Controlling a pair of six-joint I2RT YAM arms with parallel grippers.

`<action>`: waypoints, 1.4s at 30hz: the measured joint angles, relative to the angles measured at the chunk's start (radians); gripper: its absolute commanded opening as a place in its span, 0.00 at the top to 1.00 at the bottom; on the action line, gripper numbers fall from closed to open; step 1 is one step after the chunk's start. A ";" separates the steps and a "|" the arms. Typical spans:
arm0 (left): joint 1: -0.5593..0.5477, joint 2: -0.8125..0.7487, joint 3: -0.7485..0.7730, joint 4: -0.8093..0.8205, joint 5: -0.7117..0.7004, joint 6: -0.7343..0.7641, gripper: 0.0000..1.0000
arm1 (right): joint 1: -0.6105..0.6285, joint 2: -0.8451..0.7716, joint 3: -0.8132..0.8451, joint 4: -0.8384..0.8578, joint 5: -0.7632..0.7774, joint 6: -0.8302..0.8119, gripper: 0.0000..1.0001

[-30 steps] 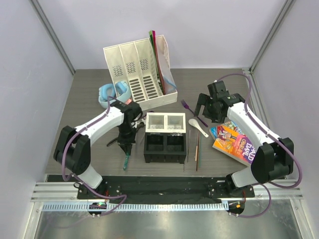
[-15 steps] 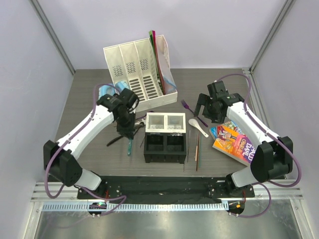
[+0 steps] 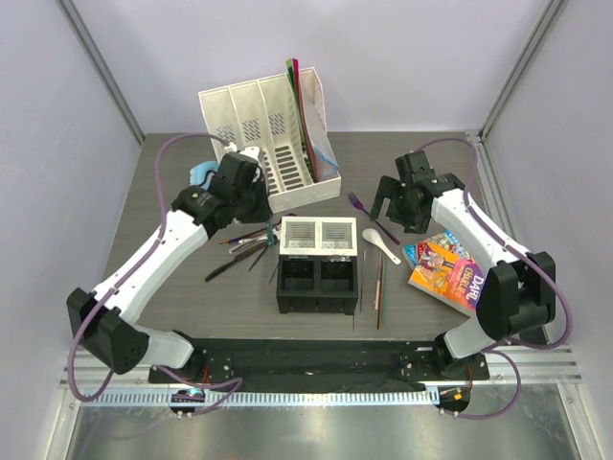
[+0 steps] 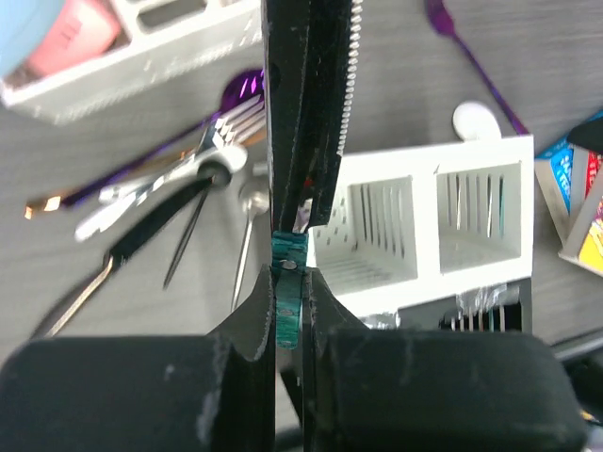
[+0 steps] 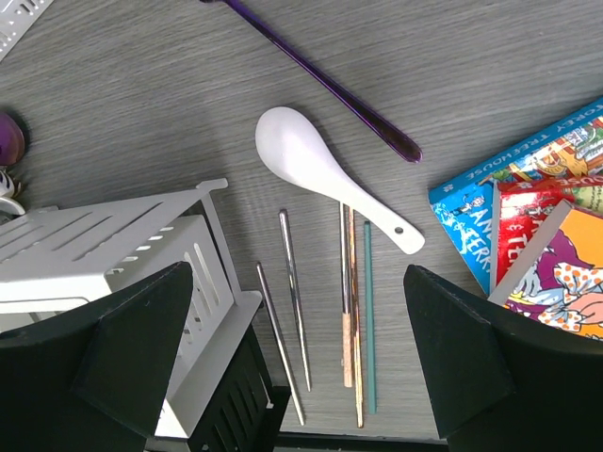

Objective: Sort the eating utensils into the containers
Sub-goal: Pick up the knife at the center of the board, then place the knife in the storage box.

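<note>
My left gripper (image 4: pixel 289 282) is shut on the teal handle of a knife (image 4: pixel 306 113); its black serrated blade points away from the wrist, by the far-left corner of the four-cell caddy (image 4: pixel 443 226). Seen from above, the left gripper (image 3: pixel 247 203) hangs over a pile of cutlery (image 3: pixel 244 244) left of the caddy (image 3: pixel 318 264). My right gripper (image 5: pixel 300 275) is open above the thin chopsticks (image 5: pixel 350 311). A white soup spoon (image 5: pixel 320 169) and a purple fork (image 5: pixel 320 80) lie just beyond them. Another purple piece (image 4: pixel 247 87) rests in the pile.
A tall white file organiser (image 3: pixel 268 144) stands at the back, with blue headphones (image 3: pixel 203 174) to its left. A colourful book (image 3: pixel 445 268) lies at the right, close to the chopsticks. The caddy's black cells (image 3: pixel 318 281) face the near edge.
The left arm has lifted the teal-handled knife off the table at front left and carried it back and right, over the cutlery pile. The right gripper has shifted only slightly.
</note>
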 measured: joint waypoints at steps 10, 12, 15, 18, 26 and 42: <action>-0.061 0.153 0.006 0.230 -0.059 0.072 1.00 | 0.000 0.036 0.024 0.006 -0.003 0.005 0.00; -0.067 0.171 0.015 0.260 -0.066 0.080 1.00 | 0.000 0.037 0.024 0.005 -0.003 0.005 0.01; -0.073 0.188 0.016 0.290 -0.077 0.097 1.00 | 0.000 0.037 0.024 0.006 -0.003 0.005 0.00; -0.082 0.199 0.016 0.304 -0.084 0.100 1.00 | 0.000 0.037 0.024 0.005 -0.003 0.005 0.00; -0.114 0.204 0.015 0.326 -0.086 0.098 1.00 | 0.000 0.038 0.024 0.005 -0.003 0.005 0.00; -0.153 0.230 -0.091 0.349 -0.084 0.097 1.00 | -0.002 0.038 0.024 0.006 -0.003 0.005 0.00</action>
